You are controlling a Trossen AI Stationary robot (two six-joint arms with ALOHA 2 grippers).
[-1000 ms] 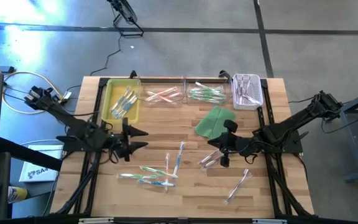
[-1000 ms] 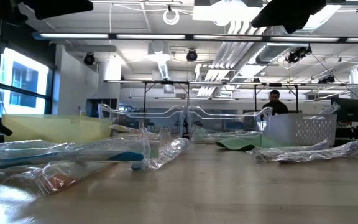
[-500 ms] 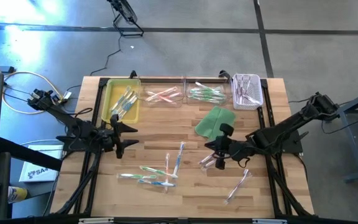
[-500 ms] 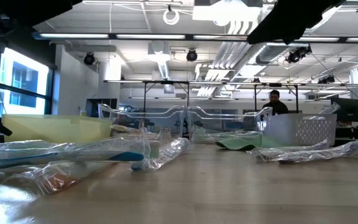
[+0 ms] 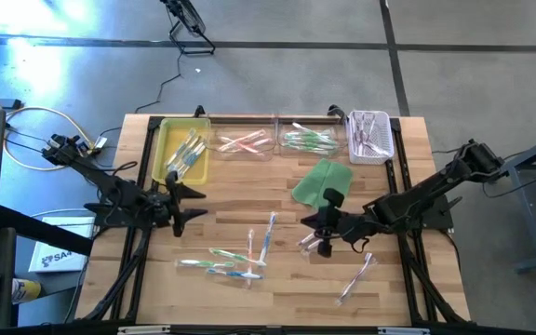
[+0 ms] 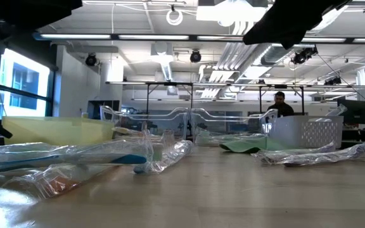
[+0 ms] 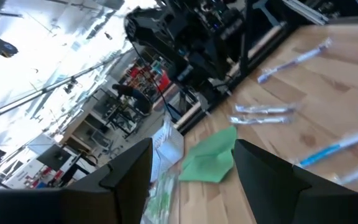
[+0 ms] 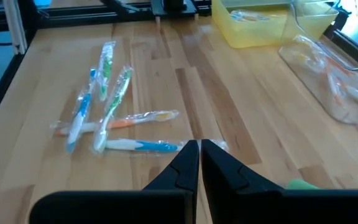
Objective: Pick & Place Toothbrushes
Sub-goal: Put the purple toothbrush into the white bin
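Note:
Several wrapped toothbrushes lie flat on the wooden table: a cluster (image 5: 226, 262) near the front left, one (image 5: 268, 233) in the middle, a pair (image 5: 309, 242) right of it, one (image 5: 359, 275) near the front right. The cluster (image 8: 107, 106) also shows in the right wrist view. My right gripper (image 5: 322, 240) is shut and hangs above the pair, slanting down toward the table's left. My left gripper (image 5: 190, 201) stands open and level over the table's left part, with nothing between its fingers (image 7: 129, 171).
Along the far edge stand a yellow tray (image 5: 167, 158), two clear trays (image 5: 245, 141) (image 5: 307, 140) and a white basket (image 5: 370, 137), all holding toothbrushes. A green cloth (image 5: 322, 181) lies flat before them. A person (image 6: 281, 104) sits in the room behind.
My left gripper has drawn back toward the table's left edge and sunk a little, staying open. My right gripper has gone down and toward the table's left, closer over the pair of toothbrushes, staying shut. No toothbrush has moved.

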